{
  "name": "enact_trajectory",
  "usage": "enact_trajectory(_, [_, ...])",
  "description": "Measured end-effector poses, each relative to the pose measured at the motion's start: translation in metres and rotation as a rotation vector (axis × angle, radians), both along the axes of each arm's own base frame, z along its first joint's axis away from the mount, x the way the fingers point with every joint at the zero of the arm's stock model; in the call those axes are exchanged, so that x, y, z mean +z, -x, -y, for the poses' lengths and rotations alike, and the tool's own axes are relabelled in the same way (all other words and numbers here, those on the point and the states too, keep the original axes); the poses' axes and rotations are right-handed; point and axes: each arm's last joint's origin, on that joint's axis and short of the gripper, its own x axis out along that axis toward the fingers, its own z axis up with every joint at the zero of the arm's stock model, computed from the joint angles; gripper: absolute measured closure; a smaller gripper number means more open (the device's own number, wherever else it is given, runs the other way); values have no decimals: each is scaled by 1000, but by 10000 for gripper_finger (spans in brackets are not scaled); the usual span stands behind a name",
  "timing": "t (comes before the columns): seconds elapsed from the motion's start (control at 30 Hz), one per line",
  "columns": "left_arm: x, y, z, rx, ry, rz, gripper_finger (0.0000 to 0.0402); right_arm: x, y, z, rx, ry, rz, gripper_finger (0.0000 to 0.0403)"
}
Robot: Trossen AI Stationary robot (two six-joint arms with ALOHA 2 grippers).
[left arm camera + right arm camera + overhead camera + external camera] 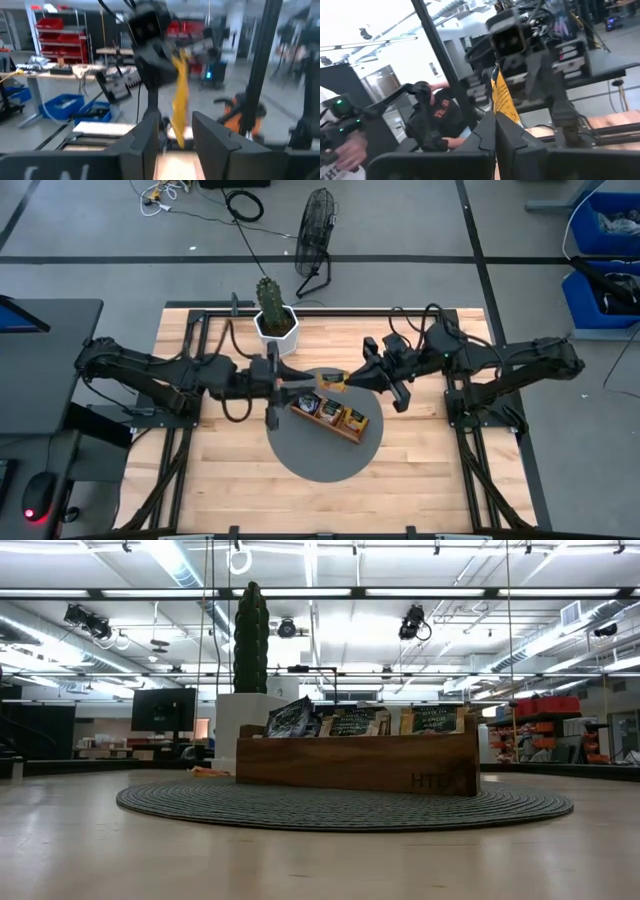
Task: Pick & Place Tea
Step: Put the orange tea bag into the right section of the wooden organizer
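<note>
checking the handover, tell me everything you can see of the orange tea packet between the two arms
The orange tea packet is small, flat and square, yellow-orange with dark print, seemingly foil or paper. It hangs edge-on in mid-air above the grey round mat, pinched by the right tool. The left tool flanks its other end, fingers apart.

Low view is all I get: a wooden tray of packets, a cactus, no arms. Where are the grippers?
Observer: Above the far edge of the grey mat, just past the tray. The high view shows them nearly tip to tip.
Operator: Is either holding tea?
Observer: The right gripper is shut on an orange packet, which stands on edge.
Operator: And the left?
Observer: The left gripper has its fingers apart on either side of that packet, with a gap showing on each side.
</note>
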Motion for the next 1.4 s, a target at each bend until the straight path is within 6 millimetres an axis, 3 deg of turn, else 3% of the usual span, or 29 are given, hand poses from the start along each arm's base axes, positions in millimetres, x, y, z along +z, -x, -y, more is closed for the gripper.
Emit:
enact_trajectory(0.37, [5,-1,1,-40,75,63,212,6,-3,-5,-45,34,98,403])
enact_trajectory(0.63, [8,-1,-2,-29,65,92,207,-7,-22,-7,-45,34,80,403])
enact_trajectory(0.83, [7,-1,-1,-28,55,87,250,-6,-24,-7,-54,35,118,403])
enact_trajectory(1.1, [7,-1,-1,-28,54,84,383,-8,-25,-6,-67,37,100,403])
enact_trajectory(1.23, [6,-1,-1,-28,50,72,392,-7,-24,-5,-82,42,106,392])
enact_trajectory(1.4, [0,-2,-1,-28,57,14,396,4,-9,-2,-106,41,123,331])
